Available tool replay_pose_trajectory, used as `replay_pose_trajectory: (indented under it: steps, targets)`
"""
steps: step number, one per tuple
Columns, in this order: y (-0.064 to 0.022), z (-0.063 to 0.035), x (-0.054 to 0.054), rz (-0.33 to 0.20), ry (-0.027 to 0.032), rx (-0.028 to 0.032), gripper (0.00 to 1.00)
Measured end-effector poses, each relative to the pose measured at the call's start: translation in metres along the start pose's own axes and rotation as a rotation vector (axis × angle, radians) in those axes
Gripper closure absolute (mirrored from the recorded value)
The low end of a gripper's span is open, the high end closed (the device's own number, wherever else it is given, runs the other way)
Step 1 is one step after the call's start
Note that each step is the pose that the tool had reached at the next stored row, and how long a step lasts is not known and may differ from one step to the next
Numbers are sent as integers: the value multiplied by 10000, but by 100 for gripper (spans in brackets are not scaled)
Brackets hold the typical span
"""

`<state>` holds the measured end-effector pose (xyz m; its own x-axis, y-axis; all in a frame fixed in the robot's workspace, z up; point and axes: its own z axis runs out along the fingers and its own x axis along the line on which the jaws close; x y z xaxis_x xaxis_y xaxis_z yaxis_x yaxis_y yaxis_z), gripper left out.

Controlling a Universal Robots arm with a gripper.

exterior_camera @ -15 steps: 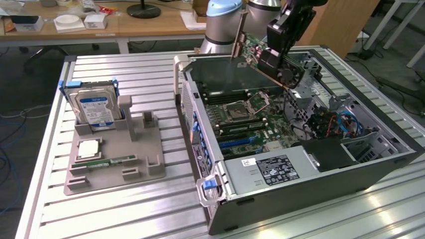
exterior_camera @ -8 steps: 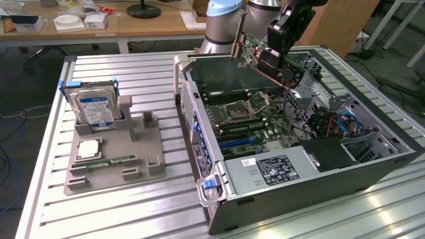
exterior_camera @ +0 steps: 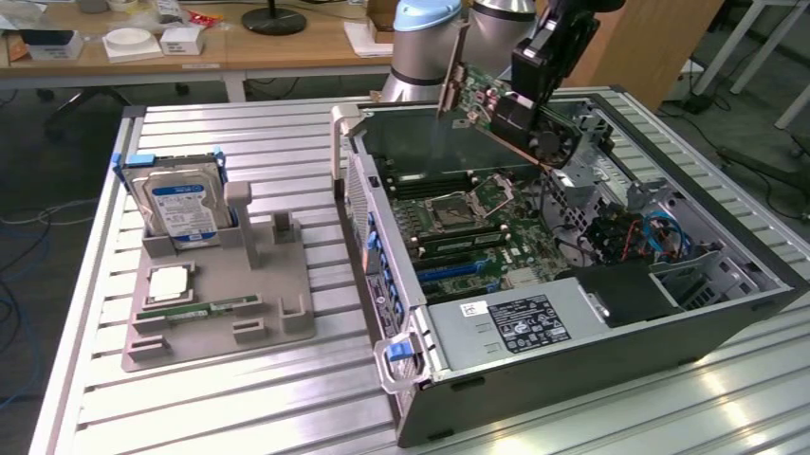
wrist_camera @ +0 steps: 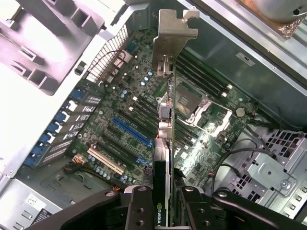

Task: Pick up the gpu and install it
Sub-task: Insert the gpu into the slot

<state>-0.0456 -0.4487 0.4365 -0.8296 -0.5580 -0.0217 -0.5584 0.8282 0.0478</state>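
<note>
Ext cam high, oblique over table (exterior_camera: pixel 253 398); wrist cam close, down into PC case (exterior_camera: pixel 608 360), shared motherboard (wrist_camera: pixel 124 124).

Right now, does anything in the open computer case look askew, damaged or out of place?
Only the gpu stands out: the claw holds it in the air above the motherboard, slanted in the exterior view, not seated in any slot. Nothing looks spilled or broken.
</note>
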Motion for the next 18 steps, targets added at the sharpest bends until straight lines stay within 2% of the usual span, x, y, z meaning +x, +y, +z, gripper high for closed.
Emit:
replay_pose_trajectory:
  steps: [18]
  targets:
    - [-10, -1, 7, -665, 31, -14, 74]
